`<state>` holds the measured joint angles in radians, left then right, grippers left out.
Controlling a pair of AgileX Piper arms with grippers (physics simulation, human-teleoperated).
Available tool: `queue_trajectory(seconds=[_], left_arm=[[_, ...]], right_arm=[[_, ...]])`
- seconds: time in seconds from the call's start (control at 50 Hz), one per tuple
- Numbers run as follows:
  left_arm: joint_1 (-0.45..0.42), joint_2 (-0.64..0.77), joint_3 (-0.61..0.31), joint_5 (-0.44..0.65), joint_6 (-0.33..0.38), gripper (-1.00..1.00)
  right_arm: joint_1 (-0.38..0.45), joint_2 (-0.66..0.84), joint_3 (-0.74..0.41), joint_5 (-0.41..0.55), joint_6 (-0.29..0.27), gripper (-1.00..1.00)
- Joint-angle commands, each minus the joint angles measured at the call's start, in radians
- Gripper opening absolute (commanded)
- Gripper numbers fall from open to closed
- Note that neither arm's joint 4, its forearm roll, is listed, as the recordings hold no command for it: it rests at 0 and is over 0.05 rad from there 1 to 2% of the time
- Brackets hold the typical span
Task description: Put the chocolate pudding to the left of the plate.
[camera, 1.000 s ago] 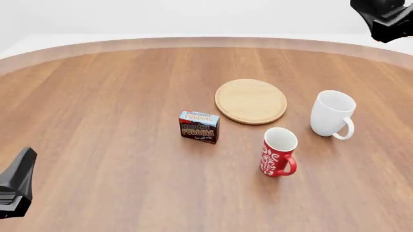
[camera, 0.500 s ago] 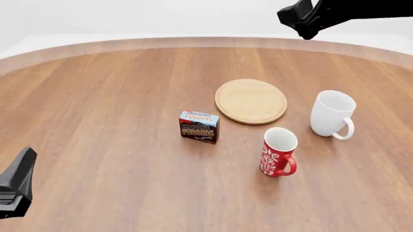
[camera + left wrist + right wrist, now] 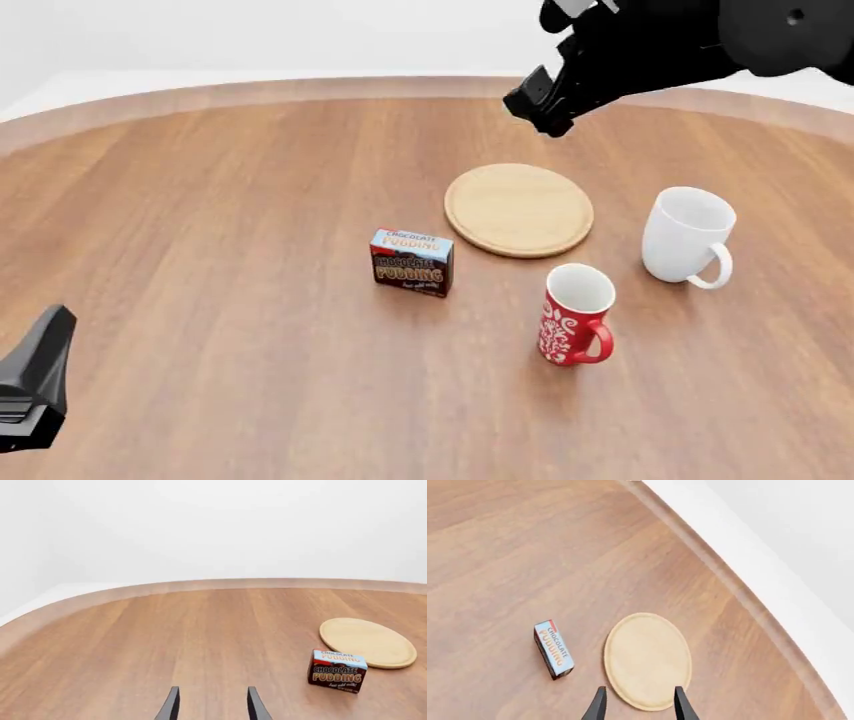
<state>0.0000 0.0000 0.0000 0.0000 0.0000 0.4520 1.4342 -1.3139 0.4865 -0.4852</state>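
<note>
Nearest the camera, at the lower left of the front frame, the left gripper [image 3: 30, 385] sits idle; its own wrist view shows two finger tips parted with bare wood between, so we log it as released and empty.

Mid-frame, the chocolate pudding [image 3: 411, 262] stands upright on the table [image 3: 200, 200], below and left of the plate [image 3: 519, 210], near it but not touching. In the lower right quadrant stands a red patterned mug [image 3: 577, 315], with a white mug [image 3: 689, 237] beyond it at centre right.

At the upper right, the right gripper [image 3: 545, 100] hangs above the table's far side, beyond the plate. Its wrist view shows the finger tips spread with nothing between them: released.

Our reading: this is the approach to the carton. To do it well, we would bring the right gripper down over the carton's blue-white top, align the fingers across its narrow faces, and close squarely so it does not tip. The arm should pass over the plate with clearance and stay away from the red mug. Placement wants the carton level with the plate's centre, on its left in the front frame.

Surface: straight-edged wood-grain tabletop with a pale rim. Room: plain white surround, featureless.
</note>
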Motion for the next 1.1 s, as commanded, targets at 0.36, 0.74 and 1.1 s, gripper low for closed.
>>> queue_trajectory(seconds=[0.36,0.74,1.1], left_arm=[[0.0,0.0,0.0,0.0,0.0,1.0],[0.0,0.0,0.0,0.0,0.0,1.0],[0.0,0.0,0.0,0.0,0.0,1.0]], right_arm=[[0.115,0.136,0.065,-0.051,0.036,1.0],[0.157,0.219,0.033,-0.063,0.054,1.0],[0.176,0.301,0.003,-0.092,0.075,1.0]])
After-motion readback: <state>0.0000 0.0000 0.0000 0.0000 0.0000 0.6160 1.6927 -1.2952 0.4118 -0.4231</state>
